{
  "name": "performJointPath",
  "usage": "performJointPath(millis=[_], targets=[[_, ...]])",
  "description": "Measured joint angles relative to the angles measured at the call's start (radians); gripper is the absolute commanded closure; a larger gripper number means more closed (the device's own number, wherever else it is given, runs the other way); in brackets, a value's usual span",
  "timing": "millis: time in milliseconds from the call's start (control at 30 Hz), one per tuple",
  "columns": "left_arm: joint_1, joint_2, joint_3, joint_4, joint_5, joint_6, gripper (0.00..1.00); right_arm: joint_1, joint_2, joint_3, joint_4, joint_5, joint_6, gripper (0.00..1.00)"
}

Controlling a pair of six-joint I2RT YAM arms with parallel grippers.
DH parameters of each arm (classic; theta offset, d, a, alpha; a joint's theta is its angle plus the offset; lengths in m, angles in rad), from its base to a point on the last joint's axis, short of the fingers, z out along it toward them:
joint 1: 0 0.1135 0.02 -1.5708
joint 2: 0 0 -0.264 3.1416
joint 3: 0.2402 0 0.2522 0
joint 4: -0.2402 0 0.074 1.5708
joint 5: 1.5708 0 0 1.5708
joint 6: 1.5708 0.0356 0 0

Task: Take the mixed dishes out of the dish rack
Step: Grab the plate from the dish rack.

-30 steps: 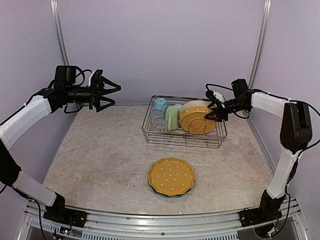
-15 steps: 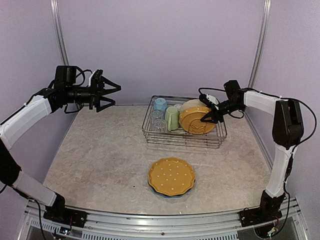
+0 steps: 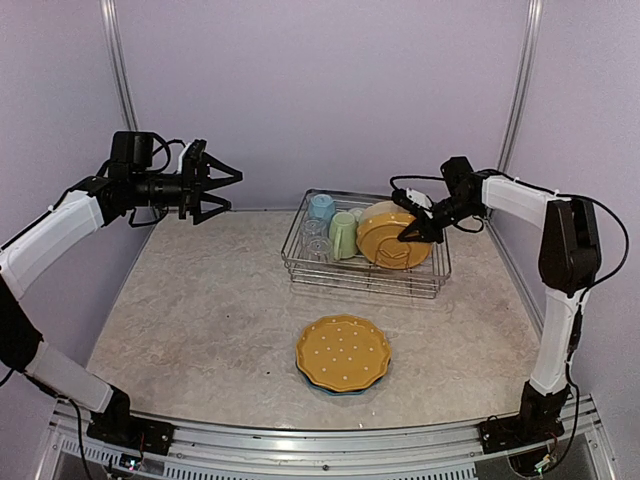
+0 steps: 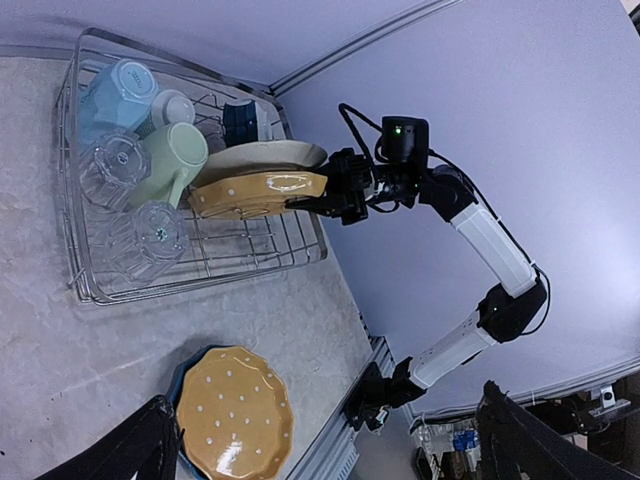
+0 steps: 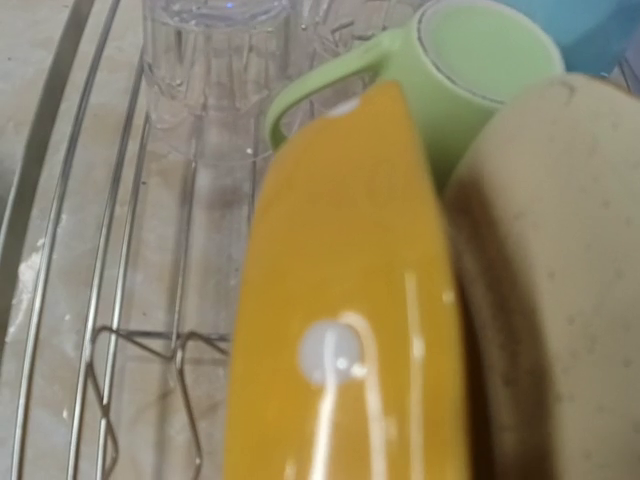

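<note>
left gripper (image 3: 234, 192) hanging spread at table's (image 3: 200, 310) 10 o'clock | rack (image 3: 300, 262) sitting at 1 o'clock | green mug (image 3: 343, 236) crowding yellow plate (image 3: 385, 242) from 9 o'clock | risk: plate likely knocking mug or slipping edge-on | right gripper (image 3: 405, 236) meeting plate's 3 o'clock rim, jaw state untellable

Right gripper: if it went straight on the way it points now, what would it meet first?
The yellow plate standing in the rack: the right gripper points at its rim, and it fills the wrist view. Contact is already made.
</note>
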State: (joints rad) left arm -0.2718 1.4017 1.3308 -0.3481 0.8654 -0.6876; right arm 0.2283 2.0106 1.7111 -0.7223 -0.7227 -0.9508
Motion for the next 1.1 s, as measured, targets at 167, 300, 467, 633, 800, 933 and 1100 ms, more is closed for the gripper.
performJointPath(millis=[167, 300, 467, 633, 800, 933, 1100], targets=[[-0.005, 0.0, 0.0, 0.001, 0.003, -0.001, 0.01, 0.0, 0.004, 0.014, -0.022, 0.0, -0.002, 0.98], [-0.008, 0.0, 0.0, 0.003, 0.005, -0.004, 0.01, 0.0, 0.004, 0.016, -0.031, -0.003, -0.001, 0.99], [-0.012, 0.0, 0.0, 0.003, 0.006, -0.004, 0.01, 0.0, 0.002, 0.022, -0.04, -0.008, 0.001, 1.0], [-0.016, 0.0, 0.0, 0.003, 0.005, -0.003, 0.01, 0.001, -0.026, 0.016, -0.052, -0.011, 0.019, 1.0], [-0.018, 0.0, 0.0, 0.003, -0.001, 0.0, 0.01, 0.008, -0.116, -0.055, -0.036, -0.011, 0.053, 1.0], [-0.019, 0.0, 0.0, 0.003, -0.006, 0.003, 0.01, 0.012, -0.211, -0.141, 0.008, -0.019, 0.107, 1.0], [-0.023, 0.0, 0.0, 0.003, -0.009, 0.005, 0.01, 0.016, -0.281, -0.18, 0.028, -0.058, 0.169, 1.0]])
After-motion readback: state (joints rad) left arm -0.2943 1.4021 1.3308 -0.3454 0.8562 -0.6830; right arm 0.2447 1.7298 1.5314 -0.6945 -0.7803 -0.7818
